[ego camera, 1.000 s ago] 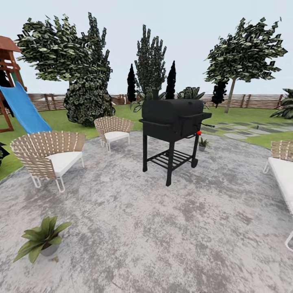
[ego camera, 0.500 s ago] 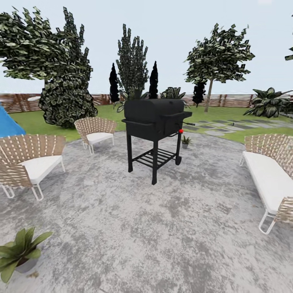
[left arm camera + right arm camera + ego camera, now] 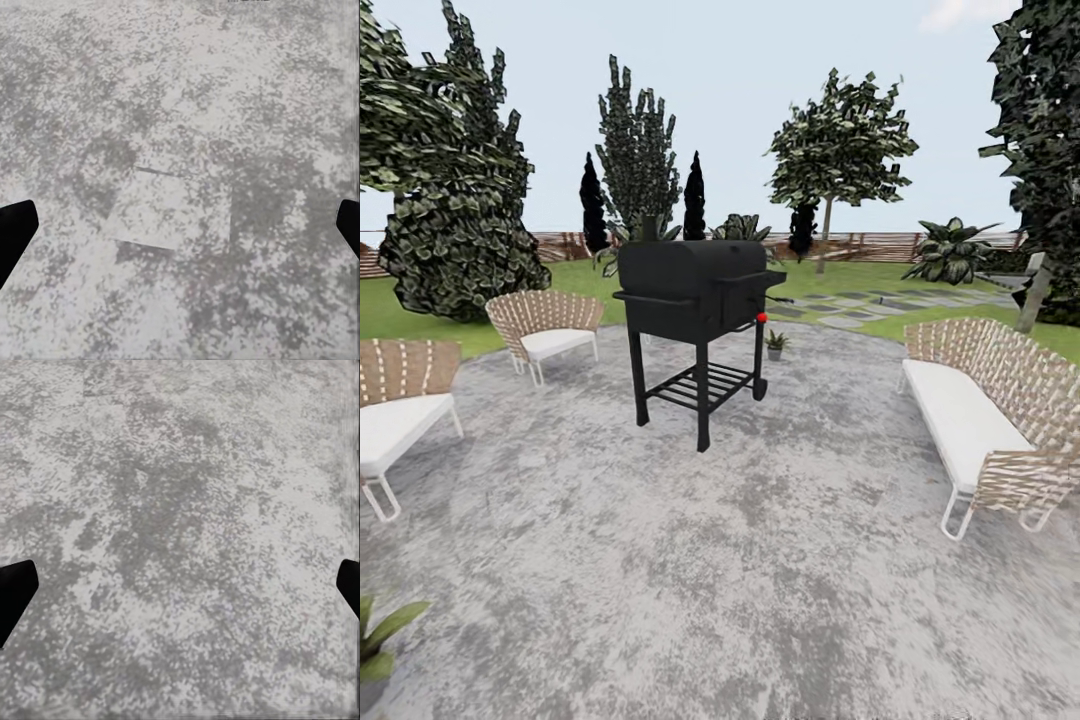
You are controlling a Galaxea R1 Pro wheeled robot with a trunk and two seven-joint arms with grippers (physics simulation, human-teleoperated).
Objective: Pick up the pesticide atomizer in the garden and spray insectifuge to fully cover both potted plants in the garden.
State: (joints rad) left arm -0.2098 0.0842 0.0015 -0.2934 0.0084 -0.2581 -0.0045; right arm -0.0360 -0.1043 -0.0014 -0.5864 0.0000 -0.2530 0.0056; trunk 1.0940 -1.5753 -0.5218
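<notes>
Black barbecue grill (image 3: 695, 300) seen mid-patio (image 3: 780, 560); red-topped pesticide atomizer (image 3: 762, 318) perched at grill's side shelf edge. One potted plant (image 3: 775, 344) behind grill, another (image 3: 378, 640) at patio's near-left edge. Both grippers spread wide, empty. Risk: atomizer knocked off shelf by clumsy approach.

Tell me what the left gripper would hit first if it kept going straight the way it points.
Most likely the mottled grey paved patio: the left gripper, fingers wide apart, faces bare paving with nothing between. How far off the paving lies is unclear.
</notes>
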